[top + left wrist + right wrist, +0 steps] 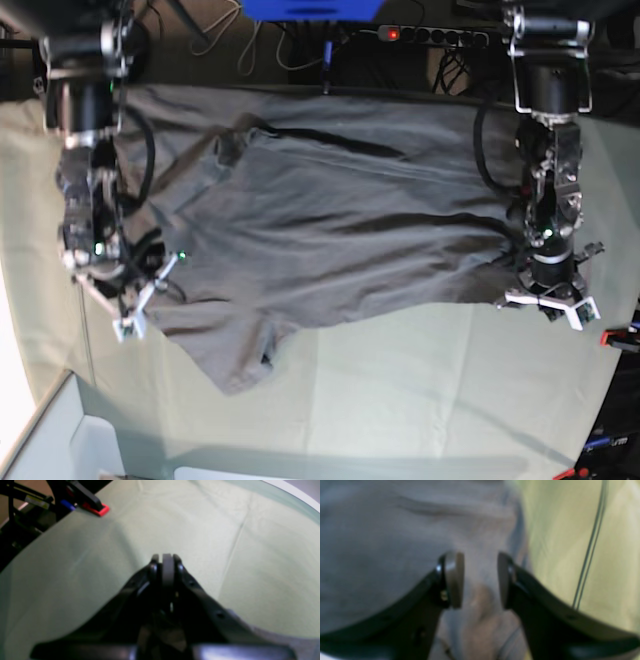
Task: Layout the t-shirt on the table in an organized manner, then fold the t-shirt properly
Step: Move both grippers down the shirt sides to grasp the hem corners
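Note:
The dark grey t-shirt (340, 230) lies spread across the far half of the table (400, 400), creased, with one sleeve folded near the front left. My right gripper (150, 290) is at the shirt's left edge. In the right wrist view it (480, 580) is open, low over the grey shirt (382, 542), whose edge meets the pale cloth (557, 542) just to the right. My left gripper (545, 300) is at the shirt's right edge. In the left wrist view it (167, 557) is shut, with only pale cloth (200, 530) beyond its tips.
A red clamp (97, 508) grips the table edge; another red clamp (610, 338) shows at the right edge in the base view. Cables and a power strip (435, 35) lie behind the table. A white box (90, 440) stands at the front left.

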